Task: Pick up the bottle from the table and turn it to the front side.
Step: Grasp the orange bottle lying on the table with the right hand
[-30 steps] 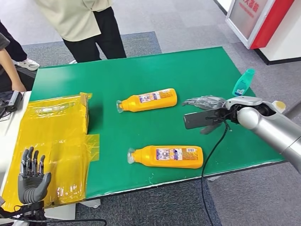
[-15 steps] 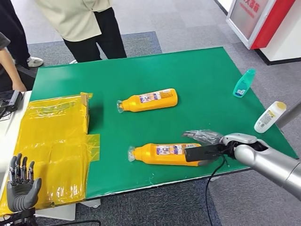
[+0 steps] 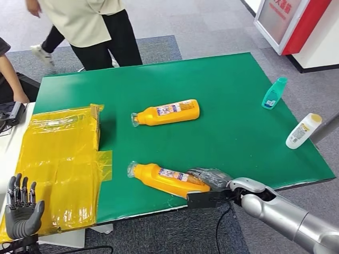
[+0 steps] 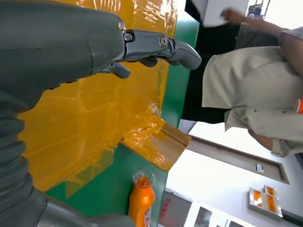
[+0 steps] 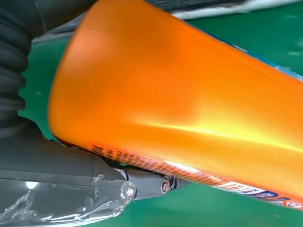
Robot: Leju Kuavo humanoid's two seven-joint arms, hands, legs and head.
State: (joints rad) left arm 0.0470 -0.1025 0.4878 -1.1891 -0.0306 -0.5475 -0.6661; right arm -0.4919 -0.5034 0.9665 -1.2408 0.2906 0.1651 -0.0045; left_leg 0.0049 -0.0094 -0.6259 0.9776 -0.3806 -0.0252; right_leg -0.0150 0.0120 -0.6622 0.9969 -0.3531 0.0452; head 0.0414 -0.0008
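the robot's right hand [image 3: 210,182] grips the base end of an orange bottle [image 3: 168,179] at the near edge of the green counter [image 3: 232,121], the bottle lying tilted with its clear cap pointing toward the yellow plastic sheet [image 3: 60,159]. in the right wrist view the bottle's orange body [image 5: 185,94] sits against the hand, a finger [image 5: 150,184] pressed along its labelled side. the left hand [image 3: 21,211] hangs off the counter's near left corner, fingers apart and holding nothing. a second orange bottle [image 3: 168,112] lies on its side at mid-counter. a teal bottle [image 3: 274,93] and a white bottle [image 3: 303,130] lie near the right edge. a person in a beige top [image 3: 80,21] stands beyond the counter's far side.
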